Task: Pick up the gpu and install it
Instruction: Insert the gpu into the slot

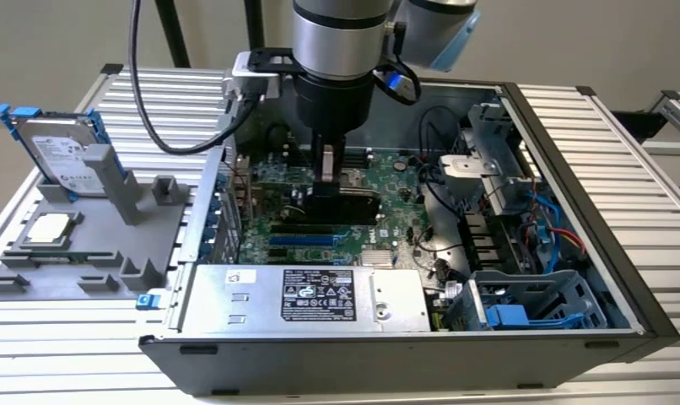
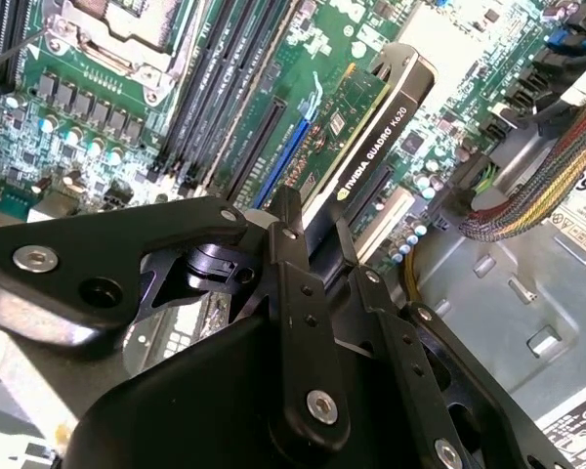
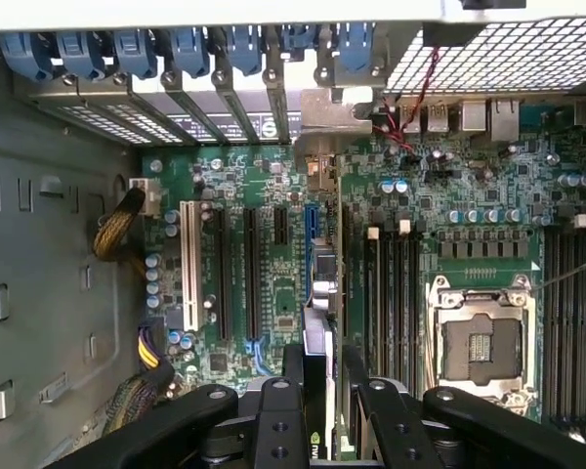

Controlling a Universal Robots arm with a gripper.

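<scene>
I have the arm reaching down into the open black computer case [image 1: 565, 278], and my pincer [image 1: 331, 173] is clamped on the gpu [image 1: 342, 205], a thin card with a black cooler shroud on one face and a green circuit board on the other. In the second wrist view the black fingers [image 2: 298, 293] close on the near end of the gpu [image 2: 371, 137], which stands on its edge over the green motherboard [image 2: 98, 127]. In the first wrist view I see the card edge-on [image 3: 319, 293] between the fingers [image 3: 275, 420], lined up along the long black expansion slots [image 3: 250, 274] and beside the short blue slot [image 3: 311, 223]; I cannot tell whether its edge sits fully in a slot. Its far end points at the silver bracket openings [image 3: 322, 107] in the case's rear wall. The bare silver processor socket [image 3: 481, 347] lies near the card on the motherboard. Outside the case, on the exterior view's left, a silver white-labelled hard drive with blue rails [image 1: 61, 152] stands upright in a grey holder [image 1: 93, 245] on the ribbed metal surface [image 1: 70, 346].
</scene>
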